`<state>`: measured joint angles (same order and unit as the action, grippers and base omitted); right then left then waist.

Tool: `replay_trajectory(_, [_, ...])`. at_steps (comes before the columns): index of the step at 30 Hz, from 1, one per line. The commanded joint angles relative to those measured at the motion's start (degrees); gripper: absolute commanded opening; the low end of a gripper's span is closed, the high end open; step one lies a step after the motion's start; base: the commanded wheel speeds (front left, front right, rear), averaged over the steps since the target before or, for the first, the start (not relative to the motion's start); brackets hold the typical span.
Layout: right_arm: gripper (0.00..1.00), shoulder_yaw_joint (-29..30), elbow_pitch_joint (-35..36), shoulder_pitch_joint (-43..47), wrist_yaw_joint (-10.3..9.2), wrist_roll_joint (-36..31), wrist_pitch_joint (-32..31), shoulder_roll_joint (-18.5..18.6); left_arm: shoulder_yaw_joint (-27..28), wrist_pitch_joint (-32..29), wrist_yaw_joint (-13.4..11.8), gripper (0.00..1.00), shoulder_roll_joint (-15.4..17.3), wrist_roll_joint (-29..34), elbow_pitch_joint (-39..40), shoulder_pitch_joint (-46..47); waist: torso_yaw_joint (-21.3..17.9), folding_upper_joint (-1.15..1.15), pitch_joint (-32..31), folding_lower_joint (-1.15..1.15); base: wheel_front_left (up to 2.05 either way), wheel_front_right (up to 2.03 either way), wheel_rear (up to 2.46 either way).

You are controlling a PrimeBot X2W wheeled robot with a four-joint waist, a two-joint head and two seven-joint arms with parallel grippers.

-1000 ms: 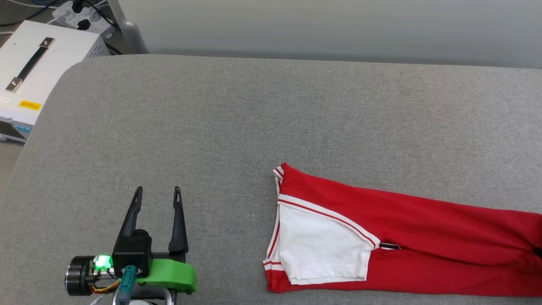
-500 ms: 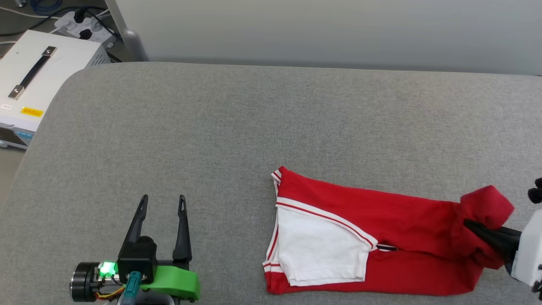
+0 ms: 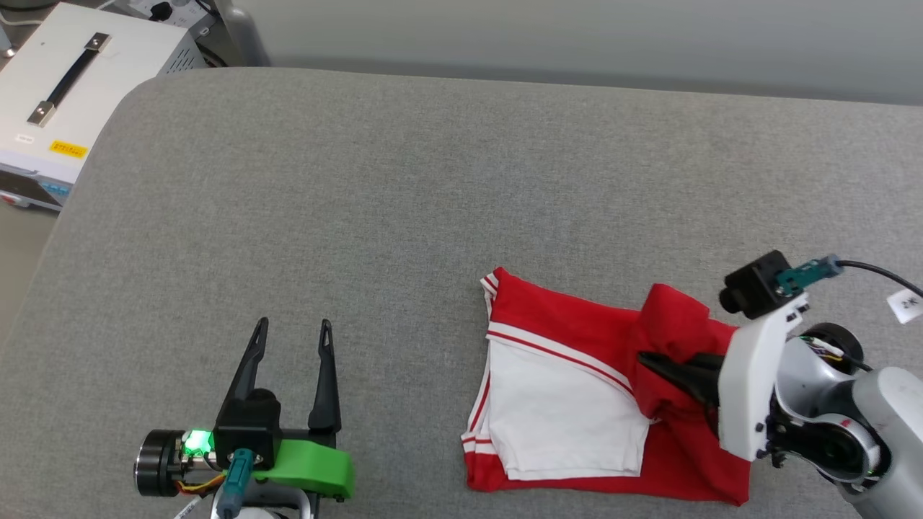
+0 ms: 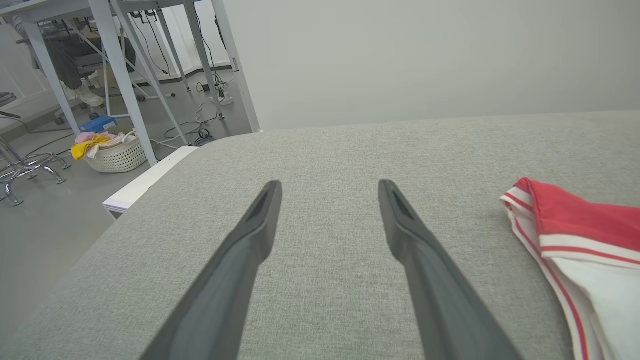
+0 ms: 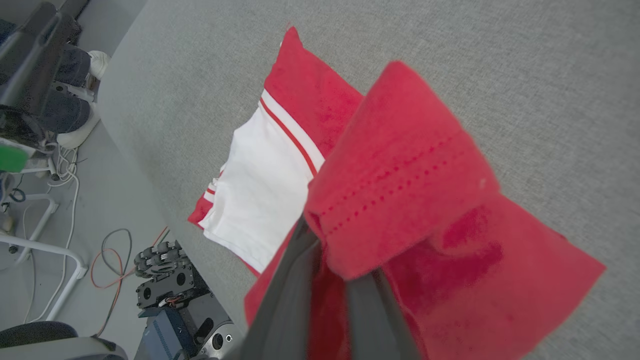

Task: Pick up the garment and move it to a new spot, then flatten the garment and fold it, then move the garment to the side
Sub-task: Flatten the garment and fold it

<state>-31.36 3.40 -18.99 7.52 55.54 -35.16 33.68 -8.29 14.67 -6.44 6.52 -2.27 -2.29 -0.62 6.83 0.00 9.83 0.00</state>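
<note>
Closest in, the left gripper [image 3: 293,323] is hanging low over the grey padded table [image 3: 433,180]. Its two dark fingers are standing wide apart with nothing between them, well to the left of the garment [image 3: 559,335]. Across from it, the right gripper [image 3: 657,362] is pinching the garment's red hem, jaws clamped tight on the cloth, and is holding that end raised and doubled over the rest. The remainder is lying flat near the table's front edge, a white sleeve [image 3: 562,418] facing up. Past the far left corner, a white case [image 3: 72,86] with a black handle is sitting.
</note>
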Motion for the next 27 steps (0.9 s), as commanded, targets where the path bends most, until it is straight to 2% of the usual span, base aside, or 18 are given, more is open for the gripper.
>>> replay_trajectory(1, [0.00,-1.26,-1.07,-2.03,-0.03,-1.14,-0.17,-0.95,-0.01,0.33,0.22,1.00,-0.46,0.56,-0.13,1.42,0.85,0.00,0.95,0.00,0.00,0.00,0.00])
replay_trajectory(2, [0.00,-4.61,-4.52,-5.30,-0.03,-2.59,0.28,-3.75,-0.15,0.33,0.36,1.00,-0.74,0.65,-0.29,2.03,1.48,0.00,1.63,0.00,0.00,0.00,0.00])
replay_trajectory(5, [0.00,-8.02,-10.03,-8.66,-0.03,-3.45,1.20,-7.23,-0.35,0.33,0.42,1.00,-1.10,0.73,-0.50,2.62,2.24,0.00,2.41,0.00,0.00,0.00,0.00])
replay_trajectory(15, [0.00,-15.21,-23.11,-12.06,-0.03,-7.09,6.46,-11.08,-0.59,0.33,0.26,1.00,-1.82,0.82,-0.67,3.33,3.13,0.00,3.83,0.00,0.00,0.00,0.00])
replay_trajectory(16, [0.11,-15.81,-23.57,-12.24,-0.03,-7.42,7.21,-11.11,-0.61,0.33,0.26,1.00,-1.87,0.83,-0.72,3.30,3.08,0.00,3.79,0.00,0.00,0.00,0.00])
replay_trajectory(17, [0.74,-16.45,-23.71,-12.41,-0.03,-7.58,8.24,-11.01,-0.65,0.33,0.29,1.00,-1.91,0.86,-0.82,3.28,3.02,0.00,3.63,0.00,0.00,0.00,0.00])
replay_trajectory(18, [1.00,-16.74,-23.44,-12.54,-0.03,-7.61,9.41,-10.83,-0.65,0.33,0.29,1.00,-1.93,0.89,-0.93,3.22,2.89,0.00,3.35,0.00,0.00,0.00,0.00])
replay_trajectory(22, [1.00,-16.91,-19.65,-12.65,-0.03,-9.32,16.28,-7.86,-0.37,0.33,0.30,1.00,-1.75,1.04,-1.22,2.60,2.00,0.00,1.60,0.00,0.00,0.00,0.00])
replay_trajectory(27, [1.00,-11.44,-12.92,-9.78,-0.03,-11.80,25.00,-3.65,0.36,0.33,0.17,1.00,-1.35,0.97,-0.91,1.00,-0.19,0.00,-0.77,0.00,0.00,0.00,0.00])
